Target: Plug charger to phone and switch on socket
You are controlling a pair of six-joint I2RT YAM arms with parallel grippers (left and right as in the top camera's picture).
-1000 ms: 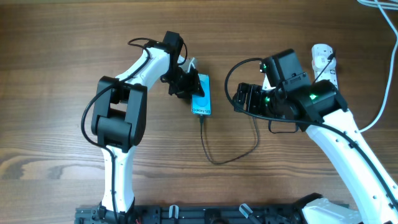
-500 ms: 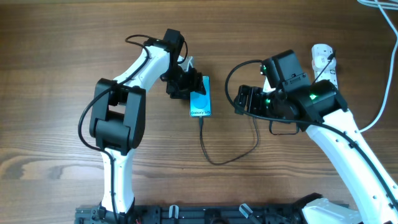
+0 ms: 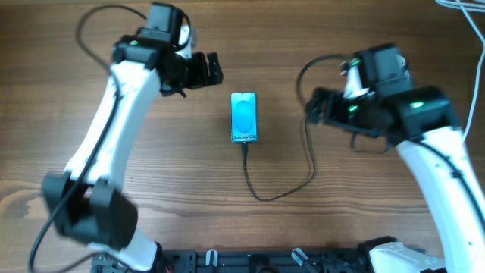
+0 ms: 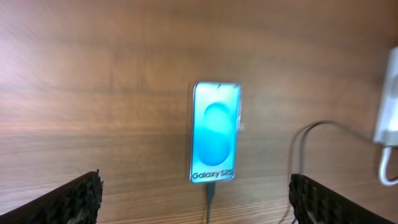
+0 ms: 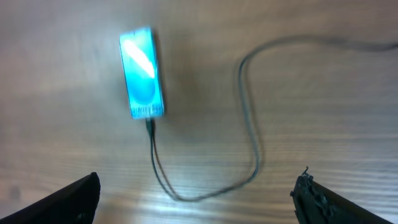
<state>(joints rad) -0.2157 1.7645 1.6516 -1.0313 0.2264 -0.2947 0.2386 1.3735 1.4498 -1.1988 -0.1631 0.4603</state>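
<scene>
1. Brown wood-grain table (image 3: 364,30) fills every view.
2. Overhead, the white left arm (image 3: 106,144) runs from the lower left up to the upper left of the frame. The white right arm (image 3: 439,174) runs up the right side to the upper right.
3. The left gripper (image 3: 206,70) sits upper left of centre, apart from the phone. Its wrist view shows both black fingers (image 4: 78,198) at the bottom corners, spread wide with nothing between them.
4. The right gripper (image 3: 314,107) sits right of centre. Its own view likewise shows its fingers (image 5: 71,199) far apart and grasping nothing.
5. The socket (image 4: 388,112) appears only in the left wrist view, as a blurred white strip cut off by the right edge. Whether its switch is on cannot be told.
6. The phone (image 3: 244,117) lies flat at centre between the two grippers, cyan screen up.
7. The charger (image 3: 261,196) meets the phone's lower edge, loops down, then climbs toward the right gripper. The right wrist view shows this whole loop, while the left wrist view shows only the tip and a stretch at the right.
8. "Galaxy S25" reads clearly at the phone's lower end in the left wrist view; overhead it is tiny, and it is a blur in the right wrist view.
</scene>
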